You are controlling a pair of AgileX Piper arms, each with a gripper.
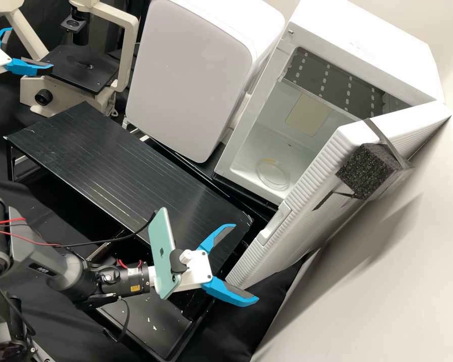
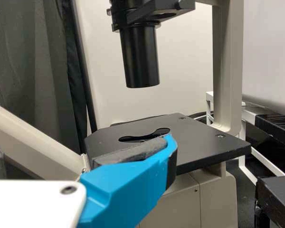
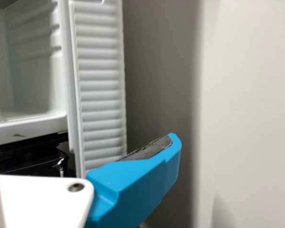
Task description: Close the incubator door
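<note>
Two robotic arms work a laboratory bench [image 1: 110, 146] where one white incubator [image 1: 357, 50] stands with its single door [image 1: 307, 221] swung wide, leaving the interior exposed. The right hand [image 1: 246, 263], its two blue fingers spread apart, is near the door's free edge; whether either finger touches it cannot be told. The left hand [image 1: 32, 48], its own pair also apart, is beside one microscope [image 1: 60, 90], its arm cropped by the high view's edge. One closed white cabinet [image 1: 191, 75] stands beside the incubator, and one black foam block [image 1: 367, 171] sits against the door under one grey strap [image 1: 380, 131], which hides a little of the surface beneath. One pale green phone [image 1: 161, 246] is mounted on the right arm, covering part of it. On the incubator's floor lies one clear round item [image 1: 272, 173], too faint to identify; the door conceals part of the chamber. The microscope's top is cut off in both the high and left wrist views. In the right wrist view, one blue finger overlaps the foot of the ribbed door, and the incubator runs out of frame.
</note>
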